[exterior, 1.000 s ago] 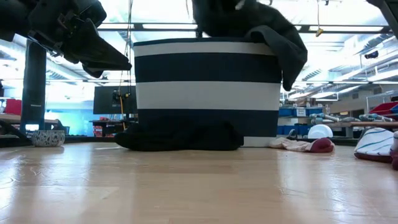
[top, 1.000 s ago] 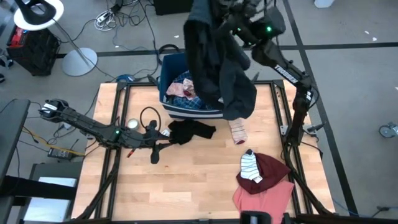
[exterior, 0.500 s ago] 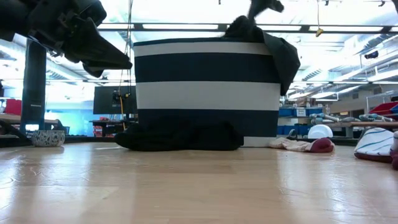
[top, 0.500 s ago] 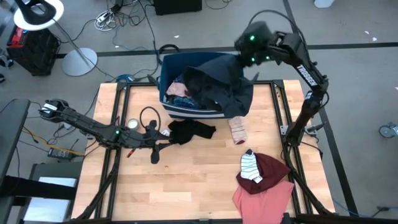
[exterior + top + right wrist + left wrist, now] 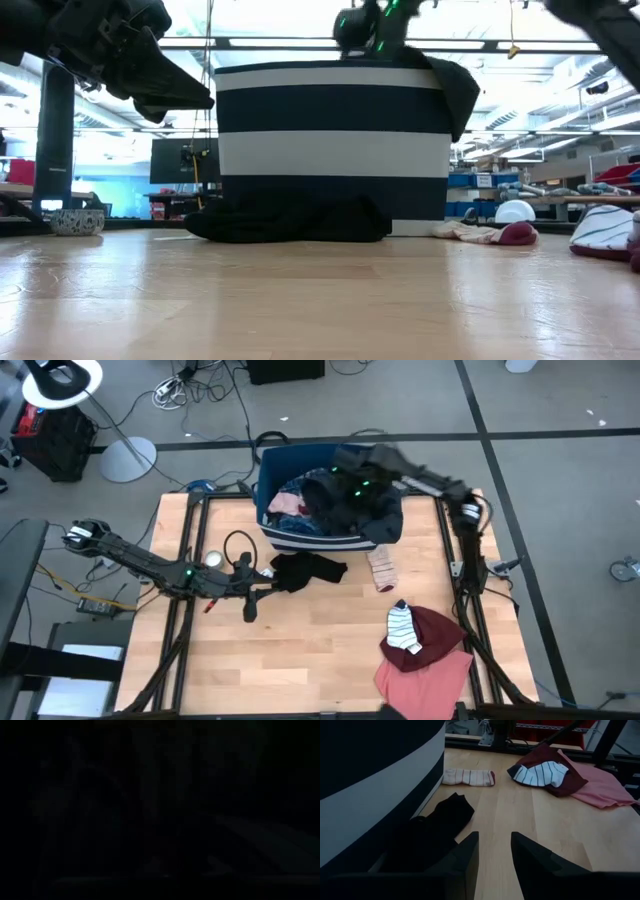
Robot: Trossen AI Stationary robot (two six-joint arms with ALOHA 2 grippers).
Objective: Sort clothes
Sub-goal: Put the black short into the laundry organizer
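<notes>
My right gripper (image 5: 347, 493) points down into the navy, white-striped bin (image 5: 330, 130) at the table's far edge, sunk in a dark grey garment (image 5: 370, 510). Its fingers are hidden, and the right wrist view is black. Other clothes (image 5: 290, 502) fill the bin's left part. My left gripper (image 5: 494, 845) hangs open above the table, left of a black garment (image 5: 308, 570) that lies against the bin's near wall. A pink striped sock (image 5: 383, 570) lies flat to the right of the black garment. My right gripper comes at the dark grey garment from above, pointing down. The cloth's folds and the bin wall hide its fingers, so the part it has cannot be told. The garment lies heaped on the clothes in the bin, one flap (image 5: 455, 90) draped over the right rim.
Near the table's right front lie a maroon garment (image 5: 438, 630), a white, dark-striped piece (image 5: 402, 628) on top of it, and a salmon pink garment (image 5: 420, 675). A small white round thing (image 5: 212, 560) and a cable loop (image 5: 240, 545) sit by my left arm.
My right gripper has come down from high above the bin and tipped from about level to pointing down into it. The dark grey garment, which hung in the air from it, now lies heaped in the bin with a flap over the rim.
</notes>
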